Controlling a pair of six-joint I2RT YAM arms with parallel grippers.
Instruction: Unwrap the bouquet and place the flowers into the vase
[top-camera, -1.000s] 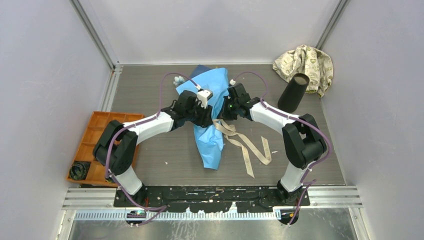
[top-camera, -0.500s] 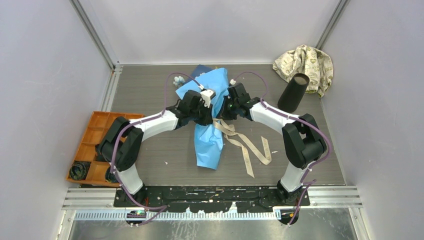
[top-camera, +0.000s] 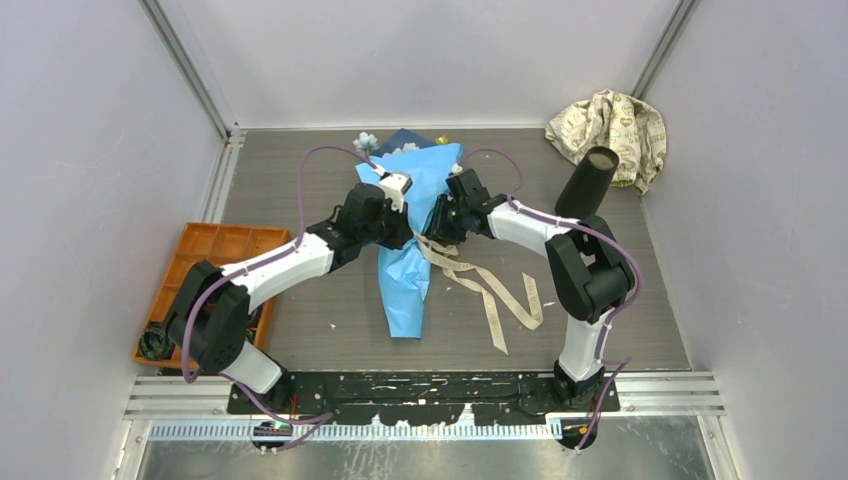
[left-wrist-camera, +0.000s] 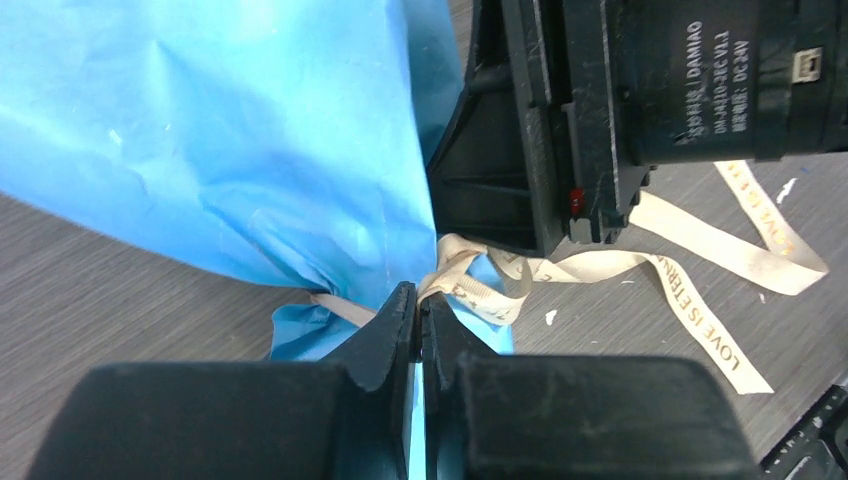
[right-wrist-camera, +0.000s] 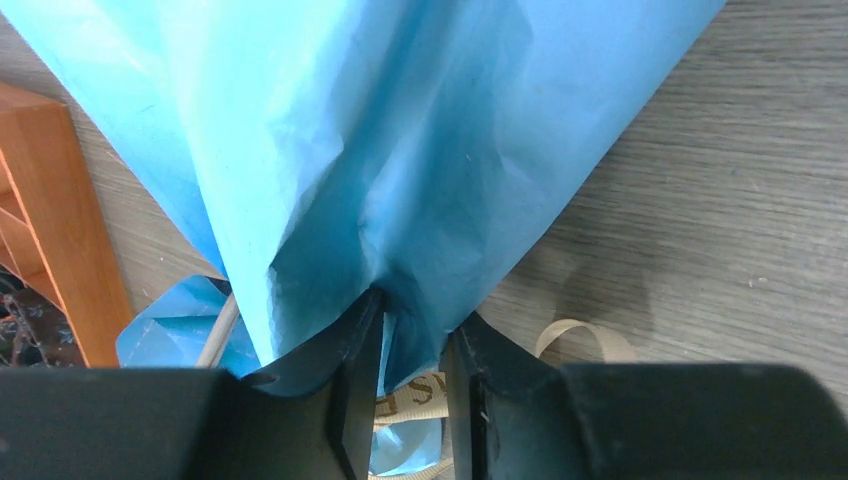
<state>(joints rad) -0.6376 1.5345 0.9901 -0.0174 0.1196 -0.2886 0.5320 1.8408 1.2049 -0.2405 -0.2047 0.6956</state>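
The bouquet (top-camera: 412, 215) lies lengthwise mid-table, its blue paper still bunched at the waist. Pale blue flowers (top-camera: 366, 141) peek out of its far end. A cream ribbon (top-camera: 492, 292) trails loose to the right. My left gripper (top-camera: 406, 232) (left-wrist-camera: 421, 300) is shut at the waist, with the ribbon (left-wrist-camera: 478, 283) pinched at its tips. My right gripper (top-camera: 436, 224) (right-wrist-camera: 412, 335) faces it from the right. It is open, with a fold of blue paper (right-wrist-camera: 400, 150) standing loose between its jaws. The black vase (top-camera: 588, 182) stands at the back right.
A beige patterned cloth (top-camera: 612, 122) is heaped behind the vase in the far right corner. An orange compartment tray (top-camera: 205, 262) sits at the left table edge. Ribbon loops lie on the table in front of the right arm.
My left gripper has shut on the ribbon and my right gripper has opened. Both arms and the bouquet have barely moved across the table, and the flowers still show beyond the paper.
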